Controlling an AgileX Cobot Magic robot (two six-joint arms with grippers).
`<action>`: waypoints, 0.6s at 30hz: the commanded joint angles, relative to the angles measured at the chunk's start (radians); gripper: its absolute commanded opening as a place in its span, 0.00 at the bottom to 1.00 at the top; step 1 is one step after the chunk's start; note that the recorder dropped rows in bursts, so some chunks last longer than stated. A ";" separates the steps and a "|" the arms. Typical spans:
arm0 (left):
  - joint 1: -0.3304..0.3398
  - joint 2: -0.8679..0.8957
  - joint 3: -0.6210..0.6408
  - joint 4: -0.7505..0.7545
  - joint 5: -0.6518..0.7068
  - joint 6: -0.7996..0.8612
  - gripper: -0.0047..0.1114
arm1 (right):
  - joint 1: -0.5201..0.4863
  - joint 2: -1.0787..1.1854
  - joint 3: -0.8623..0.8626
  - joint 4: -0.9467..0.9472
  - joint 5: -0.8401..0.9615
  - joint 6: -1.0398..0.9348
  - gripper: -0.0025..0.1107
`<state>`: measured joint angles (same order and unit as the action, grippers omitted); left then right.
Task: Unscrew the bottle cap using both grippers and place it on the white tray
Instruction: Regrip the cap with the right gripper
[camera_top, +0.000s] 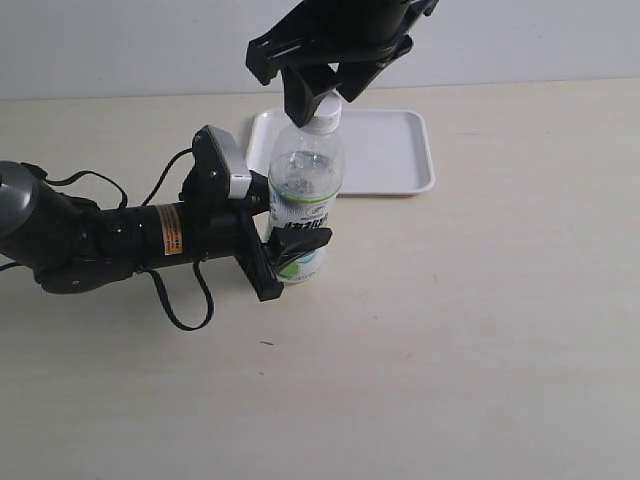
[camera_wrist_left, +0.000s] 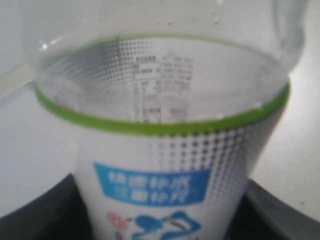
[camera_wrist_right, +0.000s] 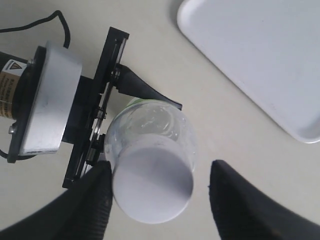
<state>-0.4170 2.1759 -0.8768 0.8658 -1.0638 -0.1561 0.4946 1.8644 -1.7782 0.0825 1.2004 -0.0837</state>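
One tabletop, pale wood tone, beneath everything listed here.

One left arm, black and cylindrical with an orange label and loose cables. It lies low over the tabletop's left side.

One white tray, flat with a low rim, set close to the tabletop's far edge.

One bottle, clear plastic with a white-and-green label. It is held upright above the tabletop just in front of the tray's near left corner, off the tray.

One right gripper, reaching down from above with its jaws apart astride the bottle's top. One finger touches the cap's side; the other stands clear of it.

One left gripper, clamped on the bottle's labelled body.

One bottle cap, white and round, on the bottle's neck.
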 joint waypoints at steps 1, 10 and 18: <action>-0.002 -0.005 0.002 0.013 0.023 -0.007 0.04 | 0.000 0.000 -0.005 -0.006 0.001 -0.001 0.50; -0.002 -0.005 0.002 0.007 0.019 -0.001 0.04 | 0.000 0.000 -0.005 -0.006 0.020 -0.001 0.50; -0.002 -0.005 0.002 0.007 0.019 -0.001 0.04 | 0.000 0.000 -0.005 -0.006 0.021 -0.001 0.50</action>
<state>-0.4170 2.1759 -0.8768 0.8658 -1.0638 -0.1561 0.4946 1.8644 -1.7782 0.0841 1.2149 -0.0837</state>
